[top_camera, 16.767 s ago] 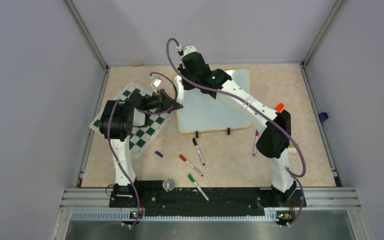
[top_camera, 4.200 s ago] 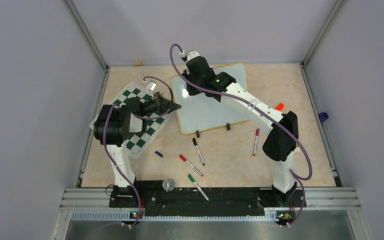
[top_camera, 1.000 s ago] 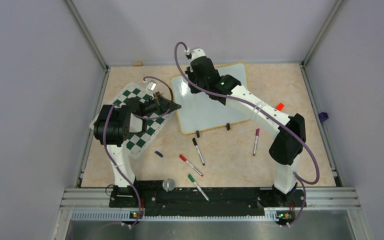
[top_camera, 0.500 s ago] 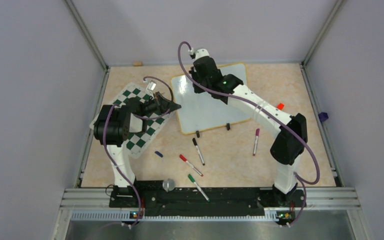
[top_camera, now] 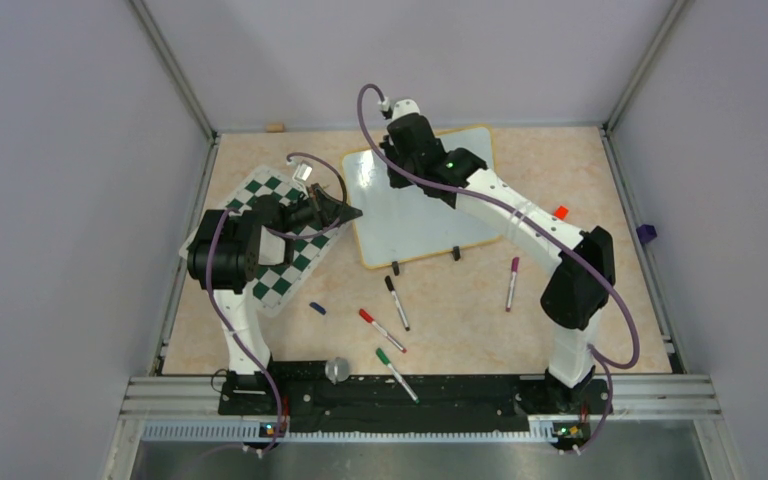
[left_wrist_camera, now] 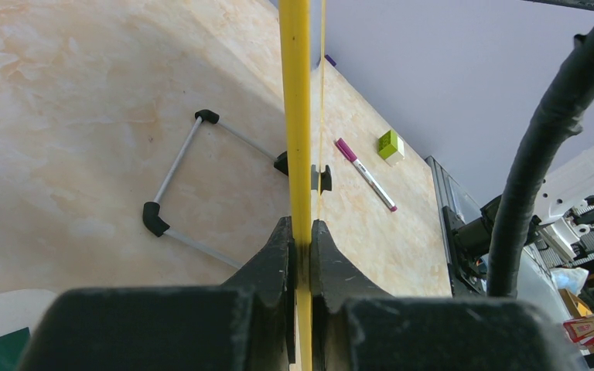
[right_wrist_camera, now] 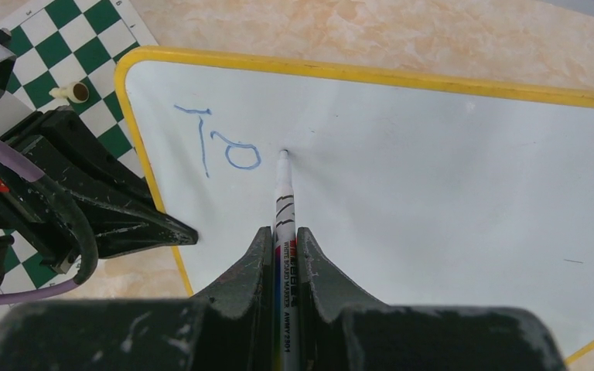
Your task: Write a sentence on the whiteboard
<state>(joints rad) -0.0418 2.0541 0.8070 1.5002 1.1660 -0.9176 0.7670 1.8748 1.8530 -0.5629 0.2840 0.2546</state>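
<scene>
The whiteboard (top_camera: 430,215) lies tilted on the table, white with a yellow rim (left_wrist_camera: 295,116). My left gripper (top_camera: 353,212) is shut on its left edge, and the rim runs between the fingers (left_wrist_camera: 278,247). My right gripper (top_camera: 397,175) hangs over the board's far left part. It is shut on a white board marker (right_wrist_camera: 285,197), whose tip touches the whiteboard (right_wrist_camera: 433,178). Of the sentence, only the blue letters "To" (right_wrist_camera: 220,151) show, just left of the tip.
A green-and-white chess mat (top_camera: 270,245) lies under the left arm. Loose markers lie near the front: black (top_camera: 397,302), red (top_camera: 382,330), green (top_camera: 396,373) and purple (top_camera: 512,284). A blue cap (top_camera: 317,308), a red block (top_camera: 560,212) and a green block (left_wrist_camera: 390,145) are also there.
Over the last second my right gripper has moved slightly right along the board with the marker. The left arm has kept still. Since the earliest frame the board has turned a little.
</scene>
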